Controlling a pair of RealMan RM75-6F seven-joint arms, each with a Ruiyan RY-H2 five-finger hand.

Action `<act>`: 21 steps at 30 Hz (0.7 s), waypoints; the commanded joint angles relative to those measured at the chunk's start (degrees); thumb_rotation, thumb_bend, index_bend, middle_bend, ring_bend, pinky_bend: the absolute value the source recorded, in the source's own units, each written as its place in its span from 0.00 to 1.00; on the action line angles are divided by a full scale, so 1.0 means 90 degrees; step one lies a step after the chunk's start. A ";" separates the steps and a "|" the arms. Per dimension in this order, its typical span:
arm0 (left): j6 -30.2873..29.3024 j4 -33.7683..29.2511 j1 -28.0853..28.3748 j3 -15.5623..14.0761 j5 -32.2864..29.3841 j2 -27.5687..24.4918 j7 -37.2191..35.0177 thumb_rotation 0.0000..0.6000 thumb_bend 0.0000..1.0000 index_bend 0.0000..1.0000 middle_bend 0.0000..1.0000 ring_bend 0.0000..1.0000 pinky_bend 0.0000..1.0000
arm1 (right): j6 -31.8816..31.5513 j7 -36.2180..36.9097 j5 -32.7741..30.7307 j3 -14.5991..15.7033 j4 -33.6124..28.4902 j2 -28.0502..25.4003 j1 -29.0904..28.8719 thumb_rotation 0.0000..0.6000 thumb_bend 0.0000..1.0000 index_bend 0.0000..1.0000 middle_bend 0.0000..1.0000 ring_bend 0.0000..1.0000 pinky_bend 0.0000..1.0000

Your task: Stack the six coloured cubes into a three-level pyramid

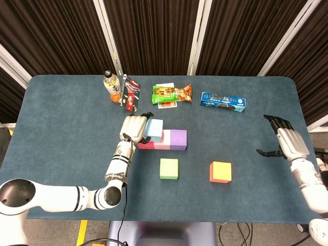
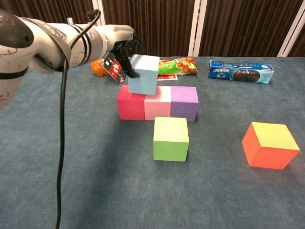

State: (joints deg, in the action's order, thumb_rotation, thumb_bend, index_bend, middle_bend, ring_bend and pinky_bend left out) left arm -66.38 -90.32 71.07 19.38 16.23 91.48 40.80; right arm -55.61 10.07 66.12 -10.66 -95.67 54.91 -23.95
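Left robot hand (image 2: 125, 47): gripping the blue cube (image 2: 143, 74) from its left side, fingers wrapped round the back edge.
Blue cube: held over the seam between the red cube (image 2: 131, 102) and the pink cube (image 2: 157, 102), just above their tops.
Base row: red, pink, purple cube (image 2: 184, 103) touching in a line on the desk (image 2: 71, 157).
Key relation: the cube lies to the right of the left robot hand, so letting go means drawing off leftward, away from the row.
Right robot hand (image 1: 285, 142): fingers spread, holding nothing, well off to the right.
Loose cubes: green cube (image 2: 170, 139) just in front of the row; orange cube (image 2: 269, 144) nearer the right robot hand.
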 commanded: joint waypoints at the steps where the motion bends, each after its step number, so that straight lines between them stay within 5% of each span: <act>1: -0.0046 -0.0017 -0.0062 0.0053 -0.0006 0.0053 -0.0030 1.00 0.32 0.19 0.41 0.37 0.28 | 0.0009 0.0030 0.0024 0.0003 0.0023 0.0011 0.0000 1.00 0.28 0.07 0.17 0.03 0.10; 21: -0.0153 0.0169 -0.0254 0.0204 0.0127 0.0402 0.0068 1.00 0.32 0.18 0.39 0.36 0.27 | 0.0053 0.0146 0.0088 0.0013 0.0106 0.0012 0.0010 1.00 0.28 0.07 0.17 0.03 0.10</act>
State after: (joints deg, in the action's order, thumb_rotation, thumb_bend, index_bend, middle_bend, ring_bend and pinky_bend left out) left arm -67.74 -88.84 68.82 21.17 17.33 95.03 41.36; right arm -55.13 11.37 66.92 -10.54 -94.72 55.02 -23.86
